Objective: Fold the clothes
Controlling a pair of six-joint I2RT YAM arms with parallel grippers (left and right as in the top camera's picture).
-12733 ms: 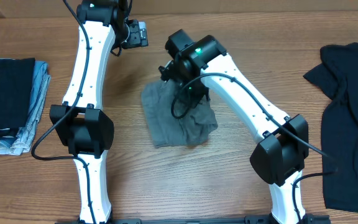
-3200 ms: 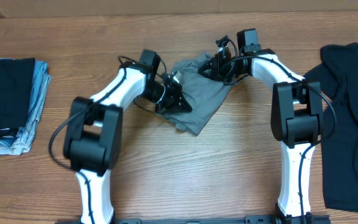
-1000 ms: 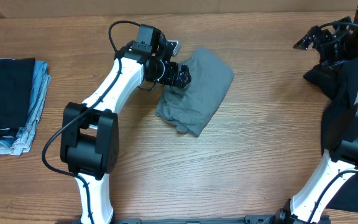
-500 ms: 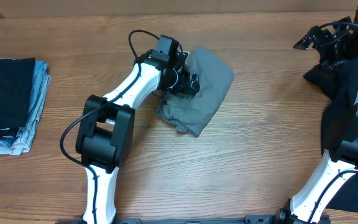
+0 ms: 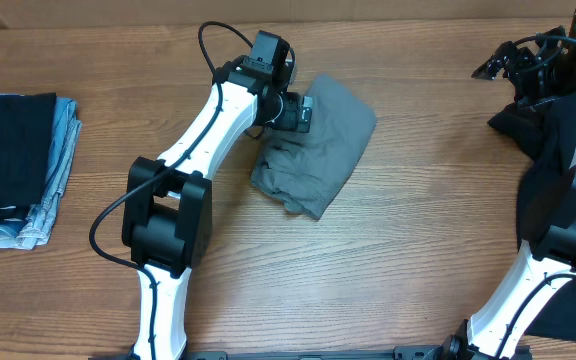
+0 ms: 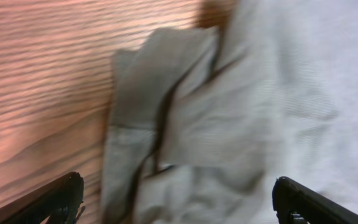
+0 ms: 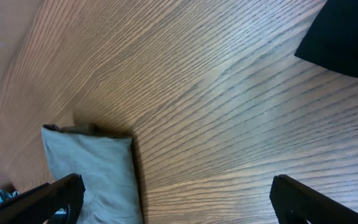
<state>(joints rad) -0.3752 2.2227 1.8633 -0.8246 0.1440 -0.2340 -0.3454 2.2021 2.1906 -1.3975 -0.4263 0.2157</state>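
Wood-grain tabletop [image 5: 418, 250] carries the grey garment [image 5: 323, 160] just toward 12 o'clock of centre, rumpled and partly doubled. Expect it to be light, limp and quick to slide. Take it by a seamed corner at its 7 o'clock end, not the middle. Your left pincer [image 5: 296, 112] hangs over its 10 o'clock edge, jaws apart and empty. Your right pincer [image 5: 496, 68], also apart and empty, sits at 2 o'clock beside the black garment [image 5: 558, 200]. A folded stack [image 5: 13, 165] fills 9 o'clock, and 6 o'clock gives you room.
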